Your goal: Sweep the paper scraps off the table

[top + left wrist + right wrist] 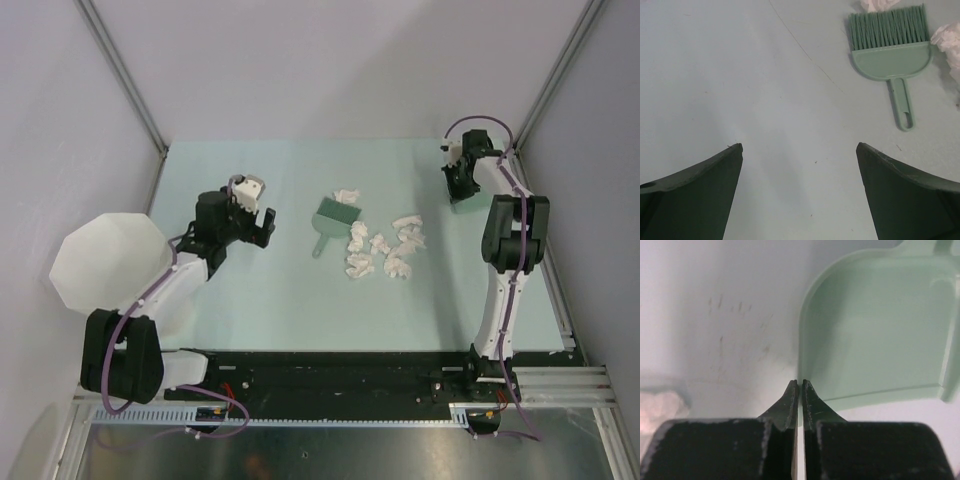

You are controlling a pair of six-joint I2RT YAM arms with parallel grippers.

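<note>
Top external view puts you at the very start: the paper scraps (385, 247) lie in a loose cluster around the middle of the table (290, 310), slightly toward its right edge, and none looks swept yet. One scrap sits just beyond the bristles of the green brush (335, 217), which lies flat mid-table, untouched.

Your left gripper (800, 150) hangs over bare table left of the brush, jaws spread wide and holding nothing. Your likely next move is to bring them over the brush handle (902, 107) and line them across it before clamping.

Your right gripper (800, 386) is near the right edge, toward the far right corner, with its jaws pressed together and the dustpan's rim between them. The tips sit at the rim of the pale green dustpan (880, 335). They already have it pinched.
</note>
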